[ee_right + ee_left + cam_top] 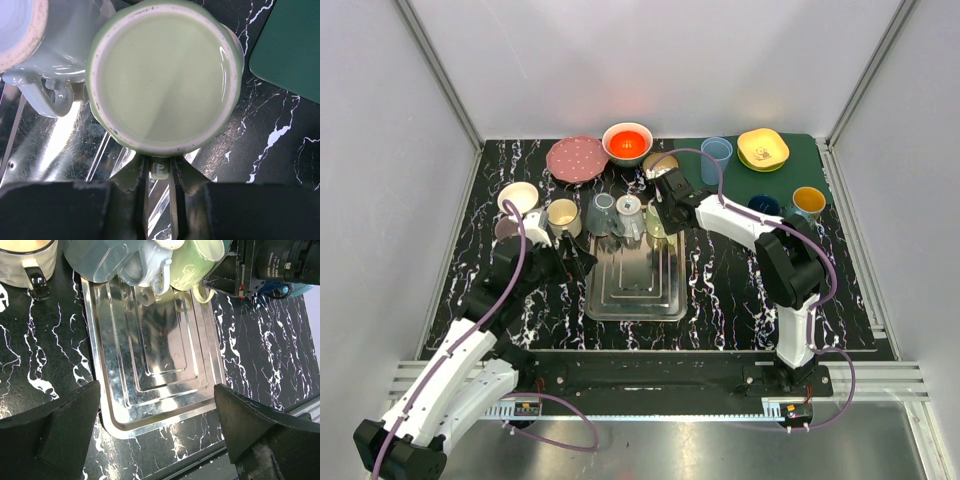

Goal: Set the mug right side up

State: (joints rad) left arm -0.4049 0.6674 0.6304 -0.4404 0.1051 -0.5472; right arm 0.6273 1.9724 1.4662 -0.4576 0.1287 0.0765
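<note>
A light green mug (162,75) stands upside down at the far right corner of the steel tray (635,292), its flat base facing the right wrist camera. My right gripper (160,167) is shut on the mug's handle (160,169), fingers on either side of it. In the top view the right gripper (662,212) is over the green mug (656,226). The mug also shows in the left wrist view (200,260). My left gripper (157,395) is open and empty above the tray's left edge; in the top view the left gripper (582,262) is at the tray's left side.
A pale blue-white mug (30,30) and a grey mug (600,212) sit beside the green one on the tray's far edge. A cream mug (563,213) and white bowl (518,196) stand left. A pink plate (577,158), red bowl (627,142), blue cup (716,153), yellow bowl (763,148) and orange mug (808,202) are behind and right.
</note>
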